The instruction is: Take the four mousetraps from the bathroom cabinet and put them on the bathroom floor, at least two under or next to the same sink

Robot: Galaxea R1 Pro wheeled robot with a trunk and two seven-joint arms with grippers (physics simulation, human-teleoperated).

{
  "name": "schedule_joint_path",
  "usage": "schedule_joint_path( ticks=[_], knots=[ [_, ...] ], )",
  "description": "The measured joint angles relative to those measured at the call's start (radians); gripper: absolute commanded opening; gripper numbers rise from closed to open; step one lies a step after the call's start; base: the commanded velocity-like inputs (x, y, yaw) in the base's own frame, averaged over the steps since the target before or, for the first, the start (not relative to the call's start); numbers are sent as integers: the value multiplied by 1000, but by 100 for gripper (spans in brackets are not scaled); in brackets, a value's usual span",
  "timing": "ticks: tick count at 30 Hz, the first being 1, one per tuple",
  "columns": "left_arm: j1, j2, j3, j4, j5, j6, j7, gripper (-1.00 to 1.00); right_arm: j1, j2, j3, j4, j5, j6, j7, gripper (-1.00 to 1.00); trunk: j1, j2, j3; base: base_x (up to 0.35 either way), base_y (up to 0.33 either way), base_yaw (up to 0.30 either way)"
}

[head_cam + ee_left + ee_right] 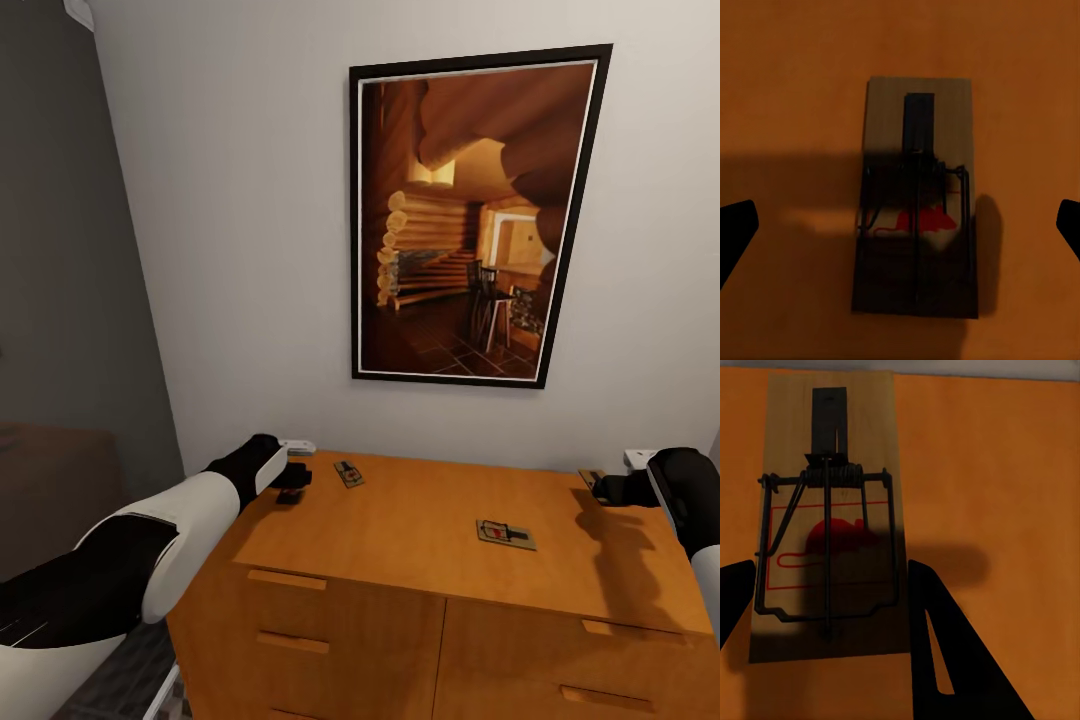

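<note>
Three mousetraps show on the cabinet top in the head view. One mousetrap (349,473) lies near the back left, just right of the left gripper (291,484). A second mousetrap (505,534) lies flat toward the middle right of the top, apart from both arms. A third mousetrap (592,479) sits at the back right edge, mostly hidden by the right gripper (608,489).

Left wrist view: a trap (917,198) lies flat on the orange wood, dark wire and red mark visible, partly in shadow. The left gripper's dark fingertips (735,232) stand wide apart at both edges of the picture, not touching the board. Left gripper is spread, holding nothing.

Right wrist view: a trap (832,510) lies flat near the back edge of the top. One right finger (945,652) is just beside the board's long side, the other at the opposite side. Fingers straddle the board; cannot tell if they press it.

The cabinet (420,560) is orange-brown wood with drawer fronts and slab pulls, against a pale wall. A framed picture (470,215) of a log-cabin interior hangs above it.
</note>
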Motion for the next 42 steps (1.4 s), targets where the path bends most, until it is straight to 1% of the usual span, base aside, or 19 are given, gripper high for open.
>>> schedule_joint_path(
  ticks=[8, 17, 19, 40, 42],
  knots=[
    [0, -1, 0, 31, -3, -8, -2, 100, 0, 0, 0, 1, 0, 0, 0, -100, 0, 0, 0, 0, 0, 0],
    [0, -4, 1, 73, -2, -90, 0, 100, 0, 0, 0, 1, 0, 0, 0, -100, 0, 0, 0, 0, 0, 0],
    [0, -5, 1, 79, -2, -97, 0, 100, 0, 0, 0, 1, 0, 0, 0, -100, 0, 0, 0, 0, 0, 0],
    [0, -7, 1, 90, -4, -109, 3, 100, 0, 1, 0, 1, 0, -1, -1, -100, 0, 0, 0, 0, 0, 0],
    [0, -17, 0, 91, -6, -107, 10, 100, 0, 1, 0, 1, 0, -1, -1, -100, 0, 0, 0, 0, 0, 0]
  ],
)
